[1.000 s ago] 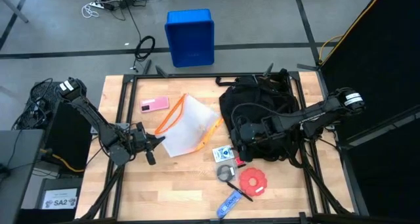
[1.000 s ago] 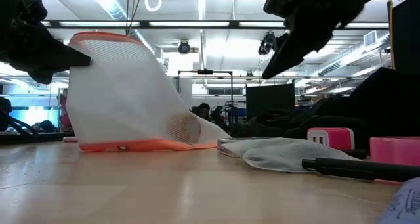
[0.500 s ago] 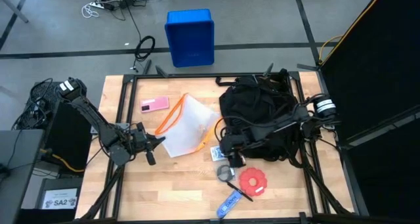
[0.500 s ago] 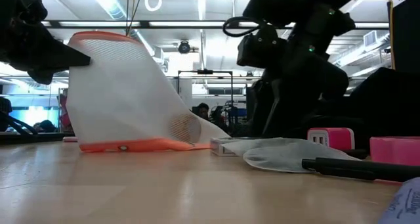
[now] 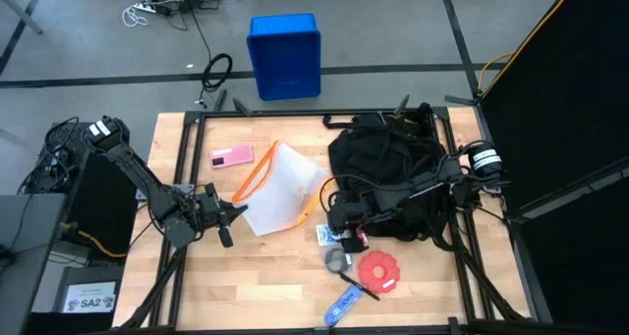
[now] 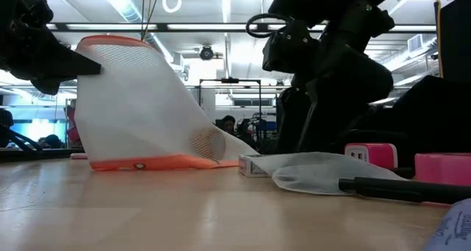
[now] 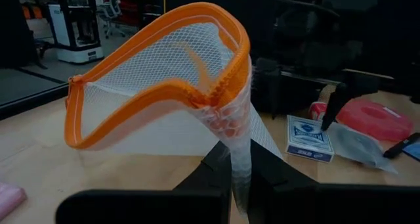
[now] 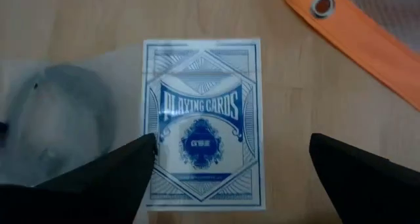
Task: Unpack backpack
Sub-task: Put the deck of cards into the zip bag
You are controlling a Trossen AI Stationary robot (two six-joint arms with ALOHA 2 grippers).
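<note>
Here, the backpack, a large black fabric bag with loose straps, sits slumped toward the far right of the wooden desk. It looks soft and floppy, likely to sag and fold instead of keeping its shape when lifted, and its weight cannot be judged, since how much remains inside is hidden. A sensible hold would be a strap, a top loop or a firm fabric edge near the opening, because the smooth body would bunch and slip between narrow fingers; no loop can be clearly made out. Just in front of the backpack, the right tool hovers low over a blue box of playing cards, its fingers spread wide on either side of the box and gripping nothing. Beside the cards lie a grey clear pouch, a red round object, a dark pen and a small blue packet. Nearer the middle of the desk stands a white mesh bag with orange trim, and the left tool pinches its edge, closed on the mesh. A pink item lies at the far left, and a blue crate stands on the floor beyond the desk.
</note>
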